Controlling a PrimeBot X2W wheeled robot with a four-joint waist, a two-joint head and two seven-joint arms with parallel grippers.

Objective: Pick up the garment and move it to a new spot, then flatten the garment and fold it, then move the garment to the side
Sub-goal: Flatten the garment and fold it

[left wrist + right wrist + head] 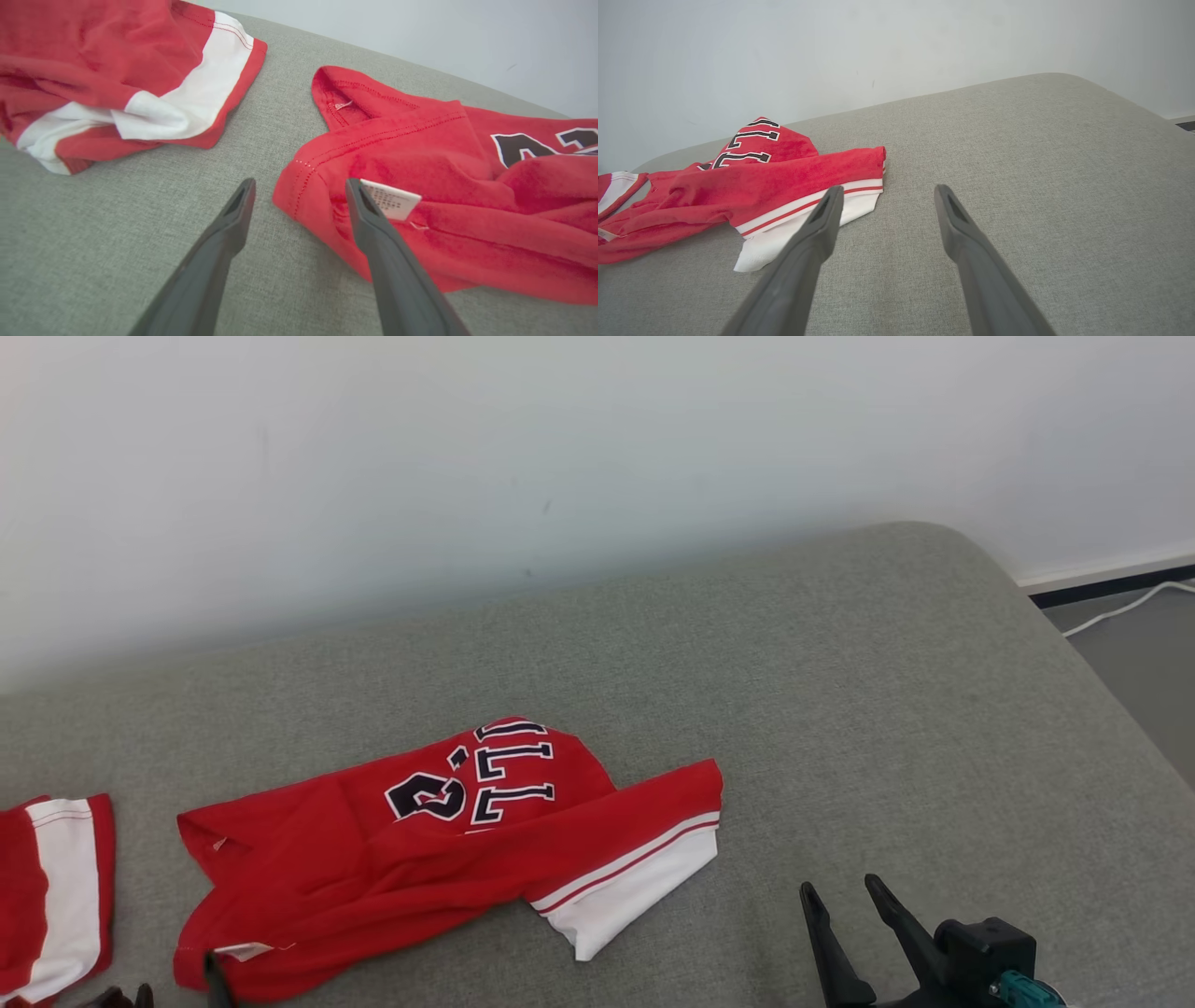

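Note:
The garment [448,840], a red jersey with dark white-edged lettering and a white-banded hem, lies crumpled on the grey cushion [840,709]. My left gripper [179,982] sits at the garment's near left corner. In the left wrist view the left gripper [301,184] is open, and that red corner [327,186] lies loose between its fingers, beside a white label [392,200]. Right of the garment's white hem [784,233], my right gripper [845,896] is open over bare cushion, with nothing between its fingers [889,190].
A second red and white garment [56,887] lies at the far left, apart from the jersey [117,79]. A pale wall [560,448] backs the cushion. At the right, the cushion's rounded edge drops to a floor with a white cable [1120,607].

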